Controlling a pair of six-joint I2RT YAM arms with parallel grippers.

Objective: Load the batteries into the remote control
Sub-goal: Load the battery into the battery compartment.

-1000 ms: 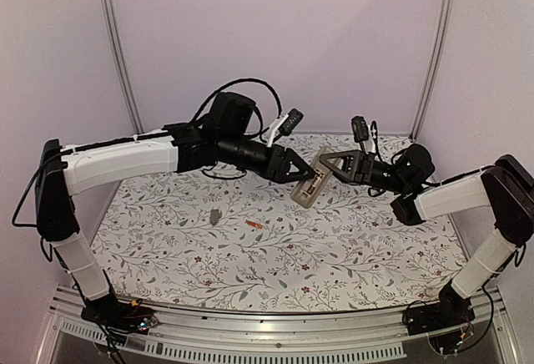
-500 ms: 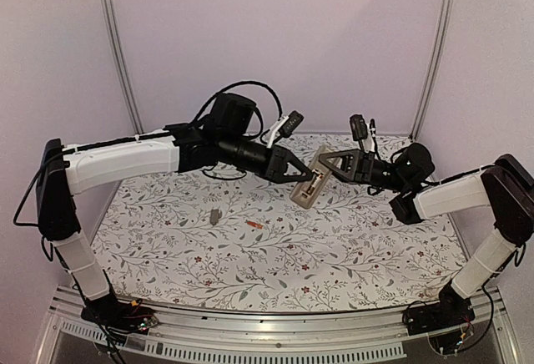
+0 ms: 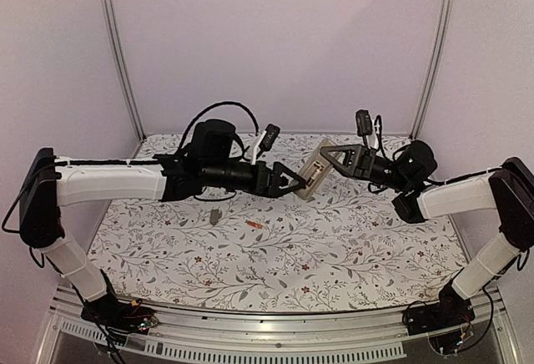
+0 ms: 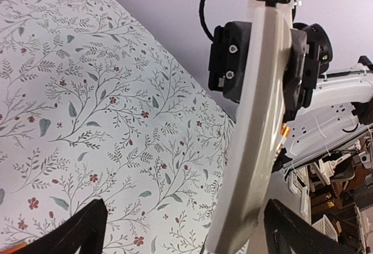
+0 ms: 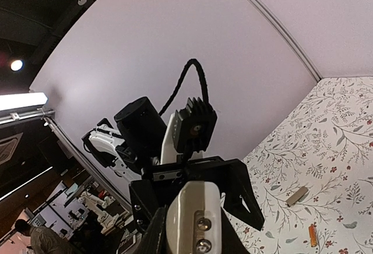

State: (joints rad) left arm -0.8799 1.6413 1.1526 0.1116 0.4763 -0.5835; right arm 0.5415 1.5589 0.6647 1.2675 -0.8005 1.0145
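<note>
remote control (image 4: pixel 256 120) edge-on left wrist, face-on overhead

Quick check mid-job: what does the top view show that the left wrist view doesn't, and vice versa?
Only the top view: a small grey piece and a loose battery, both seen whole on the table. Only the left wrist view: the thin edge of the remote close up, with orange specks beside it and in the bottom corner that I cannot identify. Both: the remote held off the table, the right gripper shut on it, the left gripper open at its lower end.
</note>
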